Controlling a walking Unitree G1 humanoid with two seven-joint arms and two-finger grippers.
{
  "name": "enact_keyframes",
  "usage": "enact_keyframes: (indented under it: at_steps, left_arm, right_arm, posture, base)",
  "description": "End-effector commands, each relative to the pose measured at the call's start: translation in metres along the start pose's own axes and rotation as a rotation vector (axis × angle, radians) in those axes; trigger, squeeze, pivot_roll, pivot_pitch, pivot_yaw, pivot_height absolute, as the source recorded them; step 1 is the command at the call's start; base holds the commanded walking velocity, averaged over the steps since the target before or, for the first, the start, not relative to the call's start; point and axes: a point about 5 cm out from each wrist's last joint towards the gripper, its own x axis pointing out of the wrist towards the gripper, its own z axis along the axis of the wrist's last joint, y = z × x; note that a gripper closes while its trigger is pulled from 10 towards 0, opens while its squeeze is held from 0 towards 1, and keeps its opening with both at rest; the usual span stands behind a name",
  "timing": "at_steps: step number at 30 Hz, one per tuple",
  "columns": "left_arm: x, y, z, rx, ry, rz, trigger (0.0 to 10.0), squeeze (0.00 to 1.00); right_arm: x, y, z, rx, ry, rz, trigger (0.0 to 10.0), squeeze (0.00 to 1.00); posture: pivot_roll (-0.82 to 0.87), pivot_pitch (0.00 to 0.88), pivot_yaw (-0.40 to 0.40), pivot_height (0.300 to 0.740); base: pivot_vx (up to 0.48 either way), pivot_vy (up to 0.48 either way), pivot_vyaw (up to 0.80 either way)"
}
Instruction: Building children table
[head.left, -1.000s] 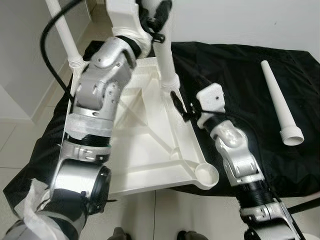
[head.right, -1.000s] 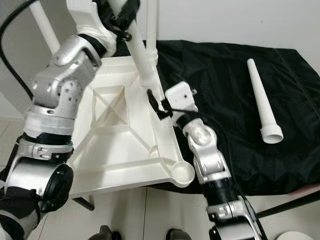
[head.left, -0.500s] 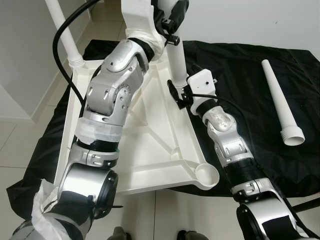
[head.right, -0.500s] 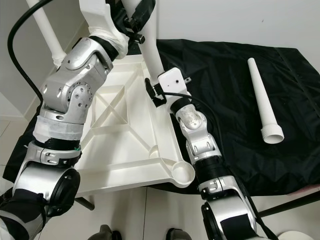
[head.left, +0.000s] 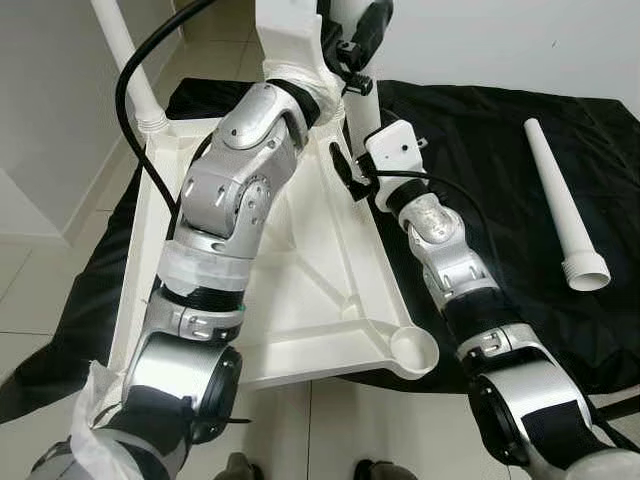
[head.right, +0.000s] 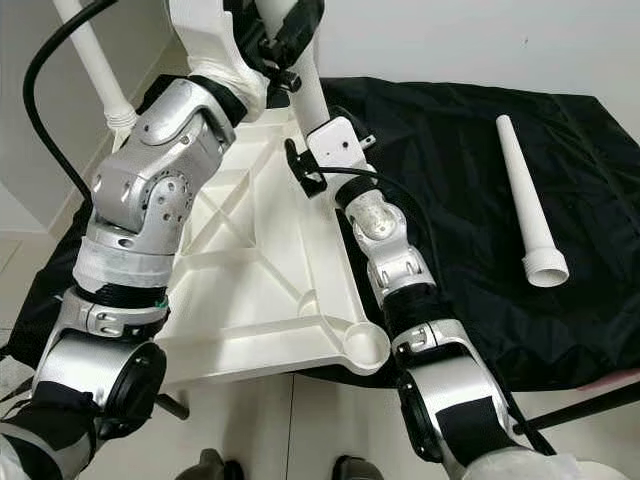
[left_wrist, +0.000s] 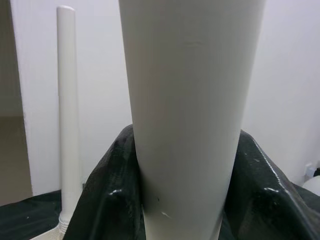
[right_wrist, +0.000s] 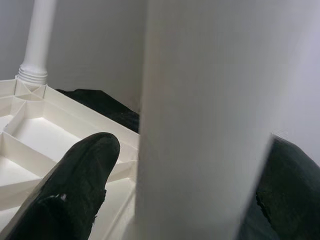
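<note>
A white table top (head.left: 310, 270) lies upside down on a black cloth (head.left: 500, 130). One white leg (head.left: 125, 60) stands in its far left corner. A second leg (head.right: 312, 95) stands at the far right corner, and my left gripper (head.left: 350, 40) is shut high up on another leg, held in the air. In the left wrist view this leg (left_wrist: 190, 115) sits tight between the black fingers (left_wrist: 100, 200). My right gripper (head.left: 345, 175) is open around the same leg low down, with a small gap beside one finger (right_wrist: 75, 200). A loose leg (head.left: 560, 200) lies on the cloth at right.
The near right corner socket (head.left: 413, 350) of the table top holds nothing. A white wall runs behind the cloth, and tiled floor (head.left: 40, 290) lies to the left and along the near edge.
My right gripper has moved left from beside the table's edge to the lower part of the held leg. My left arm and the leg top have shifted to the right.
</note>
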Motion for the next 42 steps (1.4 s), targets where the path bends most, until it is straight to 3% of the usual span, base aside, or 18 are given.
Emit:
enact_keyframes:
  at_steps: [1, 5, 6, 7, 8, 10, 11, 12, 13, 20, 21, 22, 26, 30, 31, 35, 42]
  left_arm:
    - [-0.001, -0.004, 0.003, 0.008, -0.015, -0.004, 10.0, 0.00]
    - [-0.001, -0.006, 0.002, 0.007, -0.013, -0.009, 10.0, 0.00]
    - [-0.001, -0.007, 0.003, 0.008, -0.013, -0.012, 10.0, 0.00]
    - [-0.001, -0.007, 0.003, 0.008, -0.013, -0.013, 10.0, 0.00]
    - [-0.001, -0.008, 0.003, 0.008, -0.013, -0.015, 10.0, 0.00]
    - [-0.001, -0.009, 0.003, 0.008, -0.013, -0.016, 10.0, 0.00]
    - [-0.001, -0.009, 0.003, 0.007, -0.013, -0.017, 10.0, 0.00]
    - [-0.001, -0.009, 0.003, 0.007, -0.013, -0.017, 10.0, 0.00]
    - [0.000, -0.010, 0.003, 0.010, -0.014, -0.018, 10.0, 0.00]
    - [0.000, -0.013, 0.005, 0.020, -0.016, -0.024, 10.0, 0.00]
    - [0.000, -0.014, 0.005, 0.027, -0.020, -0.028, 10.0, 0.00]
    - [0.002, -0.018, 0.006, -0.001, -0.028, -0.067, 10.0, 1.00]
    - [0.004, -0.021, 0.008, -0.040, -0.041, -0.104, 10.0, 1.00]
    - [0.012, -0.021, 0.014, 0.047, -0.048, -0.146, 10.0, 1.00]
    - [0.017, -0.019, 0.015, 0.047, -0.050, -0.151, 10.0, 0.00]
    - [0.025, -0.019, 0.017, -0.009, -0.056, -0.189, 10.0, 0.00]
    - [0.030, -0.029, 0.023, 0.005, -0.073, -0.264, 10.0, 0.00]
  right_arm:
    - [0.004, 0.003, 0.004, -0.003, -0.025, 0.007, 10.0, 0.00]
    - [0.007, 0.005, 0.005, 0.000, -0.039, 0.012, 10.0, 0.00]
    - [0.007, 0.006, 0.005, 0.004, -0.039, 0.012, 3.9, 0.00]
    - [0.007, 0.006, 0.005, 0.007, -0.039, 0.011, 3.9, 0.00]
    - [0.007, 0.006, 0.004, 0.006, -0.040, 0.012, 1.5, 0.00]
    - [0.007, 0.006, 0.004, 0.005, -0.042, 0.013, 1.5, 0.00]
    - [0.007, 0.006, 0.004, 0.005, -0.044, 0.012, 0.6, 0.00]
    - [0.007, 0.006, 0.004, 0.005, -0.044, 0.012, 0.6, 0.00]
    - [0.008, 0.005, 0.004, 0.005, -0.043, 0.009, 0.0, 0.00]
    - [0.007, 0.002, 0.000, 0.028, -0.025, -0.018, 0.0, 0.00]
    - [0.006, 0.000, -0.002, 0.043, -0.014, -0.036, 4.1, 0.00]
    - [0.006, -0.002, -0.004, 0.065, 0.005, -0.071, 10.0, 0.00]
    - [0.007, -0.004, -0.006, 0.078, 0.015, -0.090, 10.0, 0.00]
    - [0.006, -0.009, -0.007, 0.100, 0.027, -0.115, 10.0, 0.00]
    - [0.005, -0.011, -0.008, 0.105, 0.033, -0.130, 10.0, 0.00]
    - [0.001, -0.014, -0.011, 0.122, 0.049, -0.166, 10.0, 0.00]
    - [-0.002, -0.019, -0.013, 0.137, 0.059, -0.204, 10.0, 0.00]
  posture:
    - [-0.05, 0.097, 0.038, 0.740]
    - [-0.04, 0.098, 0.037, 0.740]
    - [-0.05, 0.097, 0.038, 0.740]
    - [-0.05, 0.097, 0.038, 0.740]
    - [-0.04, 0.097, 0.039, 0.740]
    - [-0.04, 0.097, 0.039, 0.740]
    - [-0.04, 0.097, 0.039, 0.740]
    - [-0.04, 0.097, 0.039, 0.740]
    - [-0.05, 0.097, 0.038, 0.740]
    - [-0.05, 0.099, 0.038, 0.740]
    - [-0.05, 0.100, 0.034, 0.740]
    - [-0.05, 0.102, 0.029, 0.740]
    - [-0.05, 0.104, 0.023, 0.740]
    - [-0.10, 0.118, 0.001, 0.740]
    - [-0.14, 0.130, 0.010, 0.740]
    - [-0.18, 0.136, 0.046, 0.740]
    - [-0.18, 0.150, 0.054, 0.740]
  base:
    - [0.000, 0.000, 0.00]
    - [0.000, 0.000, 0.00]
    - [0.000, 0.000, 0.00]
    - [0.000, 0.000, 0.00]
    - [0.000, 0.000, 0.00]
    - [0.000, 0.000, 0.00]
    - [0.000, 0.000, 0.00]
    - [0.000, 0.000, 0.00]
    - [0.000, 0.000, 0.00]
    - [0.000, 0.000, 0.00]
    - [0.000, 0.000, 0.00]
    - [0.000, 0.000, 0.00]
    - [0.000, 0.000, 0.00]
    - [0.000, 0.000, 0.00]
    - [0.000, 0.000, 0.00]
    - [0.000, 0.000, 0.00]
    - [0.000, 0.000, 0.00]
